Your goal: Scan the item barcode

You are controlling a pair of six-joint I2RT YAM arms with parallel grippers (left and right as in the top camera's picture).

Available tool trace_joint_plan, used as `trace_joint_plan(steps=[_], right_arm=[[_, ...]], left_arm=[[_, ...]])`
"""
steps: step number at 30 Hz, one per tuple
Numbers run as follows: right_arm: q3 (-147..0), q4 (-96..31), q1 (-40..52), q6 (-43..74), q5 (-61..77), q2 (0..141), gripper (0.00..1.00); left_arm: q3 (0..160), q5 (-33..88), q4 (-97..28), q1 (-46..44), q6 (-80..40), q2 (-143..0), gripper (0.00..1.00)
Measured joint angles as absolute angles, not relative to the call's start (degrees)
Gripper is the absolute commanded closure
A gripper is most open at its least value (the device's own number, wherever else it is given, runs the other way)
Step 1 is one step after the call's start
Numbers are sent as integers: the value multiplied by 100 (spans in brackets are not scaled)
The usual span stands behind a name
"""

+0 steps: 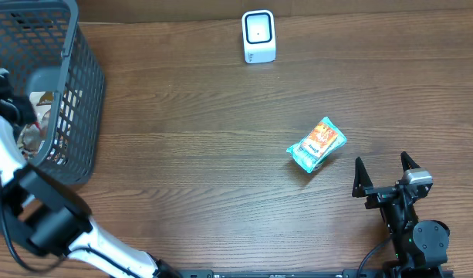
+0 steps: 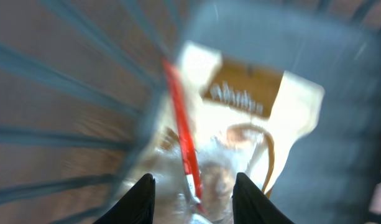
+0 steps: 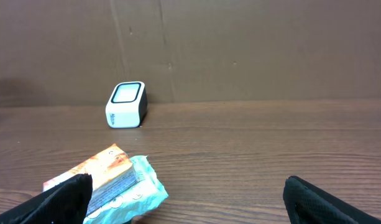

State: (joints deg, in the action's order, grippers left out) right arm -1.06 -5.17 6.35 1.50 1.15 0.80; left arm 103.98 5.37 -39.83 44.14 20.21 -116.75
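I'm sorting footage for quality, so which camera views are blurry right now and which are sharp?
Left wrist view: heavily motion-blurred, the cream packet and basket bars smeared, its print unreadable. Right wrist view: sharp and evenly lit, scanner and teal packet crisp. Overhead view: in focus, even light, no strong glare.

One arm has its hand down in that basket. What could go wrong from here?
The left gripper is above a crinkly cream packet in the basket, but the view is blurred. A shallow pinch might let it slip when lifted. The basket's slotted plastic walls stand close around, so packet or arm could snag coming out. The scanner sits far across the table, a long carry.
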Motion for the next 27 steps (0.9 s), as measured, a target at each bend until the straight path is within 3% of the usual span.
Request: trace_joint_plan(steps=[9, 10, 12, 14, 27], right_arm=[[-106, -515, 635, 150, 110, 80, 0], [-106, -515, 635, 152, 113, 80, 0], [-106, -515, 635, 150, 113, 80, 0], [-106, -517, 635, 152, 113, 80, 0], [-106, -517, 635, 150, 113, 80, 0]], left_arm=[[10464, 543, -3931, 4414, 1732, -10134, 58], [10468, 543, -3977, 4414, 1708, -10112, 51], [10466, 543, -4121, 4414, 1697, -10143, 19], [10466, 543, -4182, 4414, 1664, -10261, 0], [10449, 543, -4195, 4414, 2110, -11970, 1]])
